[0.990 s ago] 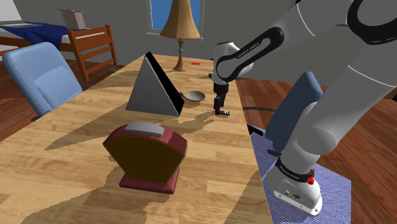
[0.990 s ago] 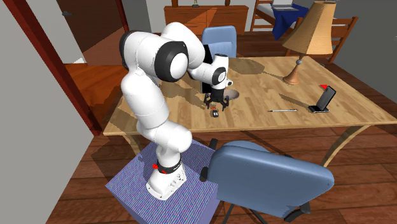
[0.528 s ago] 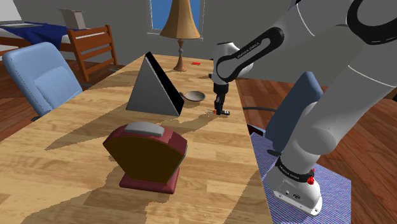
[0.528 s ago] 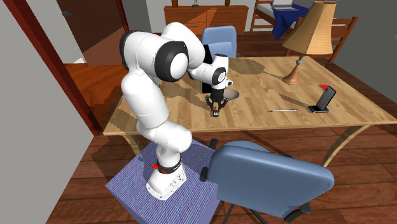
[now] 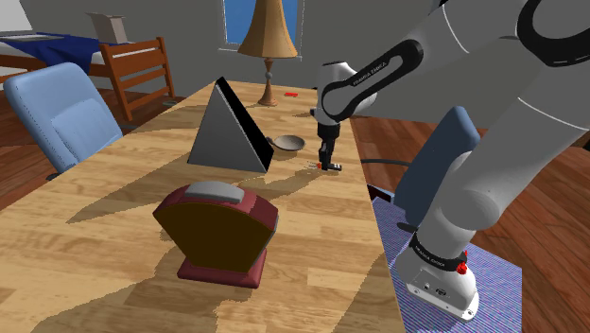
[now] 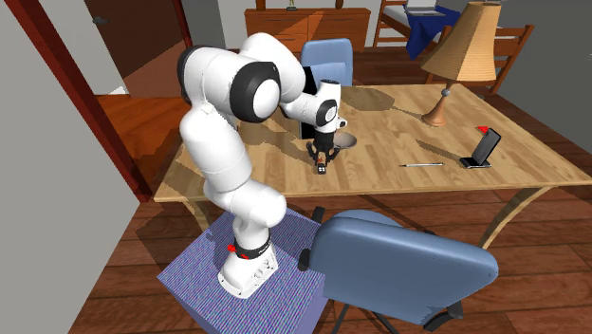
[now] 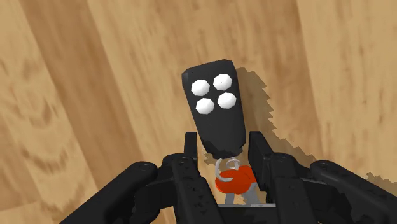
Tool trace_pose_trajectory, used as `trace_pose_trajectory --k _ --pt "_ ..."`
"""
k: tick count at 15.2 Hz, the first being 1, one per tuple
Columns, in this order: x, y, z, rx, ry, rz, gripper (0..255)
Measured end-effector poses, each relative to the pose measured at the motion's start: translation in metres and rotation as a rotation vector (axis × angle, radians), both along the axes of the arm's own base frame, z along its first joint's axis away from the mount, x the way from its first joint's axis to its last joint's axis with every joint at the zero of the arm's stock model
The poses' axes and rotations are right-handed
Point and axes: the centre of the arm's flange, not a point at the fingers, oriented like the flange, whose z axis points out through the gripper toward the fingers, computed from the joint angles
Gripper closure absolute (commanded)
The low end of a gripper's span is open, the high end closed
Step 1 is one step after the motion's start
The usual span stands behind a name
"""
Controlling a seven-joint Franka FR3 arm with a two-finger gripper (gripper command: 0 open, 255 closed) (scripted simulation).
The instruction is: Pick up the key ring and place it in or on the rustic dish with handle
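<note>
Black two-finger gripper (image 6: 322, 161) points down at the light wooden table (image 6: 408, 142). Its fingers (image 7: 191, 153), wide apart a second ago, have closed in and now clasp the lower end of the key ring (image 7: 215, 105): a black four-button fob, silver loop and red tag, low against the wood. At two o'clock from it in the second exterior view, near, sits the shallow grey-brown dish (image 6: 347, 140). With the grasp made, lifting looks next.

Bright, even light is reaching all three views, and everything is rendering crisp from near to far. Broad darker shadows with jagged, stair-stepped edges are lying across the desk (image 5: 321, 255) in the shoulder view. The key ring (image 7: 216, 108) is throwing a similarly blocky shadow onto the wood beside it.
</note>
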Motion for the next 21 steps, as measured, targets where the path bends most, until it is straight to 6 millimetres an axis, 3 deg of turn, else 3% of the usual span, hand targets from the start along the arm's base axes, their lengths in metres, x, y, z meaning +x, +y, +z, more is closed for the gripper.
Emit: trace_pose_trajectory --k 21 --pt "0.001 -0.001 0.109 0.0 -0.001 0.0 255"
